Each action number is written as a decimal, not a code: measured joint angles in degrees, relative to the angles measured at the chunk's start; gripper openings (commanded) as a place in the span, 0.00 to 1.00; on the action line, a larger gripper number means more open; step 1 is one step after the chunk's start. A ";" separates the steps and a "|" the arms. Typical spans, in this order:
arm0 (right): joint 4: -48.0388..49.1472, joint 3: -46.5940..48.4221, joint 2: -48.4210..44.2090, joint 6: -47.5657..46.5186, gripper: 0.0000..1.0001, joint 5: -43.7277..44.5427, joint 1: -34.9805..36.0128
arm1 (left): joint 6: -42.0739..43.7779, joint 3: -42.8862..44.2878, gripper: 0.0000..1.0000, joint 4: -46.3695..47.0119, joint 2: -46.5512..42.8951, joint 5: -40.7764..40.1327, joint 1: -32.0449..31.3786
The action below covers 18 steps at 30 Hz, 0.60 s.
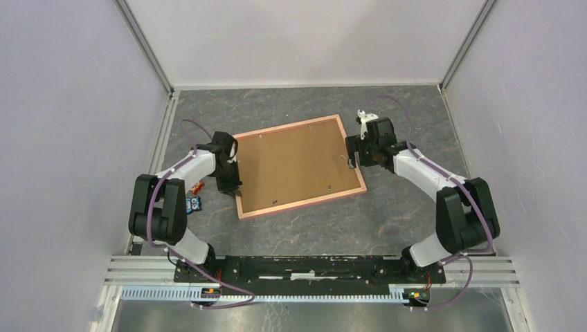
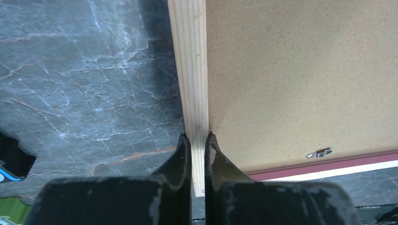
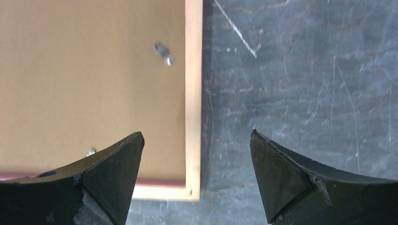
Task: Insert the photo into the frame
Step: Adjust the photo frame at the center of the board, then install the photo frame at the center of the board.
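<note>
- Currently the frame point(image 1: 304, 203) lies back-up and slightly skewed in the middle of the bench point(image 1: 401, 214). A brown backing board point(image 1: 294, 166) fills its opening.
- The left tool point(image 2: 199, 140) is clenched on the frame's pale left rail, one finger on the outer side and one on the board side.
- The right tool point(image 3: 197, 136) is released, its jaws wide astride the frame's right rail near a corner.
- Small metal clips point(image 3: 164, 52) sit near the board's edges.
- A blue-and-white packet point(image 1: 194, 203) and a small orange item point(image 1: 199, 187) lie just left of the frame beside the left arm, too small to identify.
- Whether the photo lies under the board cannot be told.
</note>
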 measured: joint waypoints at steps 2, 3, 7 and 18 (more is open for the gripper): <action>0.61 2.38 2.49 -0.57 0.86 0.04 0.00 | 0.28 -0.52 0.02 -0.28 -0.42 0.07 -0.68; 0.83 3.41 3.76 -0.92 0.85 -0.02 0.00 | 0.66 -0.55 0.02 -0.28 -0.44 0.20 -0.83; 1.22 5.75 7.48 -1.73 0.83 -0.31 -0.04 | 1.79 -0.59 0.02 -0.04 -0.42 0.74 -1.22; 1.27 7.69 12.66 -2.49 0.74 -0.83 -0.04 | 1.97 -0.48 0.02 -0.11 -0.22 0.55 -1.38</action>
